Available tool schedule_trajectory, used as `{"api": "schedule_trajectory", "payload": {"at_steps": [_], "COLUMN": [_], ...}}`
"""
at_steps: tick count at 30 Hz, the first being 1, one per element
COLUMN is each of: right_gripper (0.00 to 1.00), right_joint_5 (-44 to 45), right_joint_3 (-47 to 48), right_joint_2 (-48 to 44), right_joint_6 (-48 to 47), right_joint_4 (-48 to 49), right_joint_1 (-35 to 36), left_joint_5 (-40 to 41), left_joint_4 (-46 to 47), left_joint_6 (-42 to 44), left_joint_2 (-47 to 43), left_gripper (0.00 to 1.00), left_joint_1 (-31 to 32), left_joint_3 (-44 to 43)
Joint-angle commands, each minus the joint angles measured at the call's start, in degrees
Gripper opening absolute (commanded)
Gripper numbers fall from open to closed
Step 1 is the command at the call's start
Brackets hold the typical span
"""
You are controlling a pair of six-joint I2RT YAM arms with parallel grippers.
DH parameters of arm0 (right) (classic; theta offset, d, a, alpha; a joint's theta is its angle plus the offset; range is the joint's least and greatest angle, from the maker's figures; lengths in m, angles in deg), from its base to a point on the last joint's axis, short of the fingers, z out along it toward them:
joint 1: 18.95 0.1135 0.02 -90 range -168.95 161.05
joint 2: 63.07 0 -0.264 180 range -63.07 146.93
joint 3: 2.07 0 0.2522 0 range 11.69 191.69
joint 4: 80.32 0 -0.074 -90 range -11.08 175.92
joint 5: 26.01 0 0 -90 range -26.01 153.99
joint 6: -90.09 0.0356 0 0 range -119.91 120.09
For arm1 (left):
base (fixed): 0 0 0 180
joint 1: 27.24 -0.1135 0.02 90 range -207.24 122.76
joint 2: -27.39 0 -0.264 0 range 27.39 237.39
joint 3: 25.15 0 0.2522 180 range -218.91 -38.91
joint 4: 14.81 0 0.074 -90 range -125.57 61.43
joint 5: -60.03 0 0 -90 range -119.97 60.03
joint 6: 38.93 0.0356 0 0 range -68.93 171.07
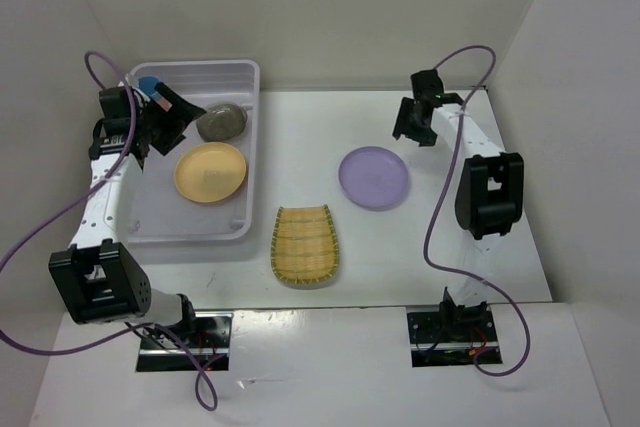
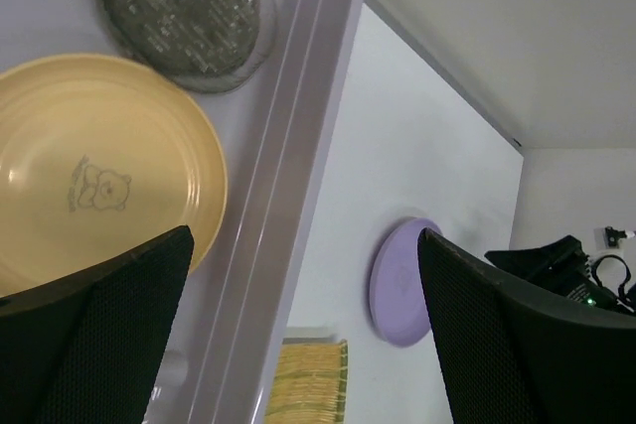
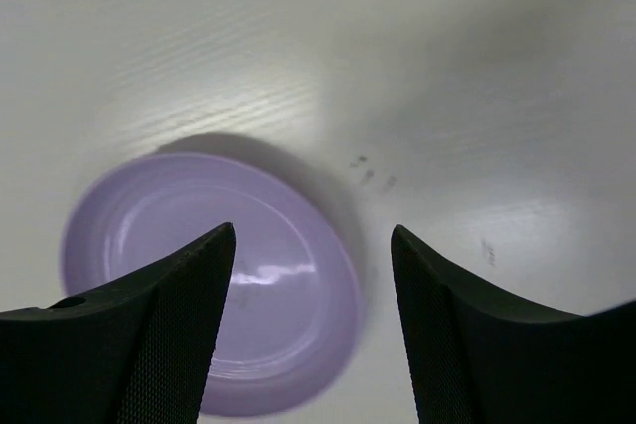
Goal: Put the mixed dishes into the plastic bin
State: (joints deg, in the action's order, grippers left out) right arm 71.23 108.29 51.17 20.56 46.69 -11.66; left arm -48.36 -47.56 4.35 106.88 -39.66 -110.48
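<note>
The plastic bin stands at the back left. In it lie the orange plate and stacked grey plates. A blue cup and a pink cup show in its far corner, partly hidden by my arm. My left gripper hangs open and empty over the bin; its wrist view shows the orange plate, grey plates and bin rim. The lilac plate and the yellow tray lie on the table. My right gripper is open just behind the lilac plate, holding nothing.
White walls close the table at the back and on both sides. Purple cables loop from both arms. In the left wrist view the left gripper frames the lilac plate and the yellow tray. The right gripper looks down on white tabletop.
</note>
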Motion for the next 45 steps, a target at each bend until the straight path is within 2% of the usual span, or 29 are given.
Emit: {"api": "schedule_trajectory", "payload": {"at_steps": [1,5,10,16,21,27,31,35,36,38,39,41,45], "right_gripper": [0.70,0.70,0.68,0.68,0.64,0.63,0.53,0.36,0.28,0.20,0.10,0.00,0.00], "right_joint_5": [1.4,-1.1,-5.1,-6.8,-6.7,-5.5,-5.0,-5.0,-5.0,-5.0,-5.0,-5.0,-6.2], "right_joint_3": [-6.6,-12.3,-14.3,-15.4,-16.9,-18.0,-18.0,-18.0,-18.0,-18.0,-18.0,-18.0,-17.3], "right_joint_2": [-5.0,-6.0,-6.0,-5.5,-4.2,-2.2,-1.0,-0.5,-0.5,0.0,0.0,0.0,-2.6], "right_joint_6": [-1.3,-1.3,-1.3,-1.3,-0.8,-0.8,-0.3,0.3,0.3,0.3,0.3,0.3,0.3], "right_joint_4": [0.3,2.4,4.9,6.0,7.3,7.8,7.8,8.4,8.4,8.9,8.9,8.9,8.9], "right_joint_1": [-3.2,-3.9,-3.9,-3.4,-2.4,-1.3,-1.3,-1.3,-1.3,-1.3,-1.3,-1.3,-1.3], "left_joint_5": [-2.8,-1.3,0.1,1.9,2.4,4.5,4.5,5.1,5.8,6.4,6.4,6.4,9.7], "left_joint_4": [-2.4,-5.2,-11.4,-12.8,-14.0,-14.5,-15.6,-16.1,-16.8,-17.4,-17.9,-18.5,-18.3], "left_joint_6": [9.4,15.6,20.4,22.5,23.1,23.1,23.1,23.1,23.1,23.1,23.1,23.6,23.6], "left_joint_2": [2.6,5.8,13.3,17.8,21.8,24.2,26.3,27.8,28.6,29.5,30.4,31.1,32.4], "left_gripper": [1.00,1.00,1.00,1.00,1.00,1.00,1.00,1.00,1.00,1.00,1.00,1.00,1.00], "left_joint_1": [1.8,7.0,12.4,19.6,25.4,29.6,31.9,35.1,35.6,37.1,37.1,38.4,39.6], "left_joint_3": [-7.1,-14.0,-22.5,-29.7,-34.4,-38.6,-42.8,-43.6,-43.6,-44.1,-44.1,-44.1,-41.8]}}
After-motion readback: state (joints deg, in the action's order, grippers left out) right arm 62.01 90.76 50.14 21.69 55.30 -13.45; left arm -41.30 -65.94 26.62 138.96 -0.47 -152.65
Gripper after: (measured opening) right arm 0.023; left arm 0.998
